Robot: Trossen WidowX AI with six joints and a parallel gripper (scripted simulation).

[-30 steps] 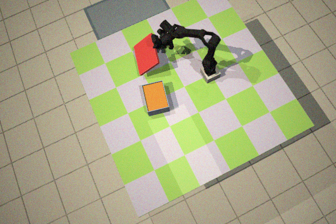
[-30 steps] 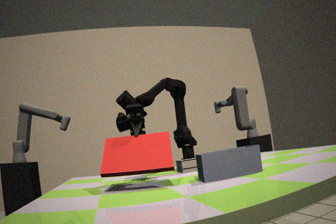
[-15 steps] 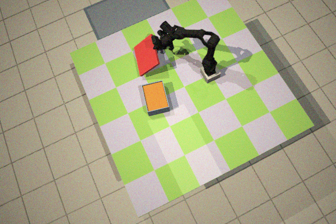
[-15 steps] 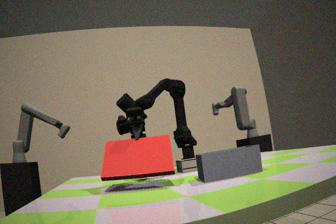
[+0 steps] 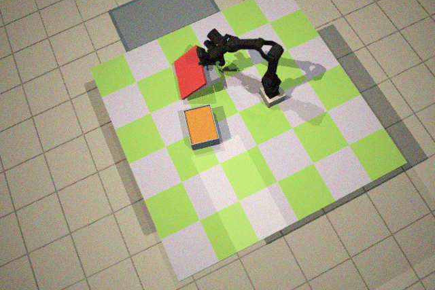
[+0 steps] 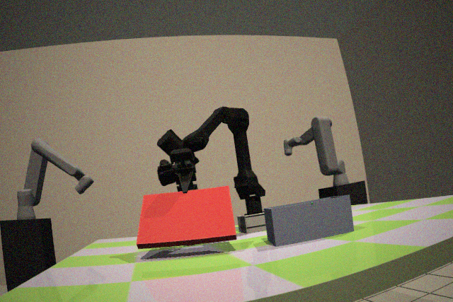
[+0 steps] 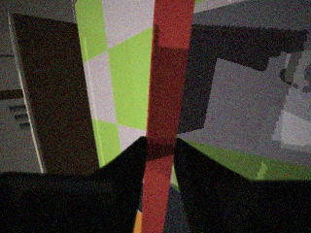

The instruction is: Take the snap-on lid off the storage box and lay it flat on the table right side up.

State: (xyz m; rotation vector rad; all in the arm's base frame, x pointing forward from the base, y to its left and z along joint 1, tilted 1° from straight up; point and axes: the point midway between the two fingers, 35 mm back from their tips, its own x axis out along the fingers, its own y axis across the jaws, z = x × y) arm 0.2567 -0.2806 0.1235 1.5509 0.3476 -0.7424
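The tool (image 6: 185, 186) is clamped on the upper edge of the red lid (image 6: 186, 215), which hangs tilted below it, just above the desk (image 6: 292, 262). Farther off, the storage box (image 5: 200, 125) stands uncovered, orange inside, so only flattening and laying the lid down seems left.

Red lid (image 6: 186, 214) tilted above table (pincer-held), grey box (image 5: 202, 128) open, orange inside

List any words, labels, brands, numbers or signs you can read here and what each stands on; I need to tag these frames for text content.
None: no readable text appears in any view.
The red lid, held on edge by the gripper, is plain.
The grey storage box with its orange inside shows no label.
The checkered table bears no markings.
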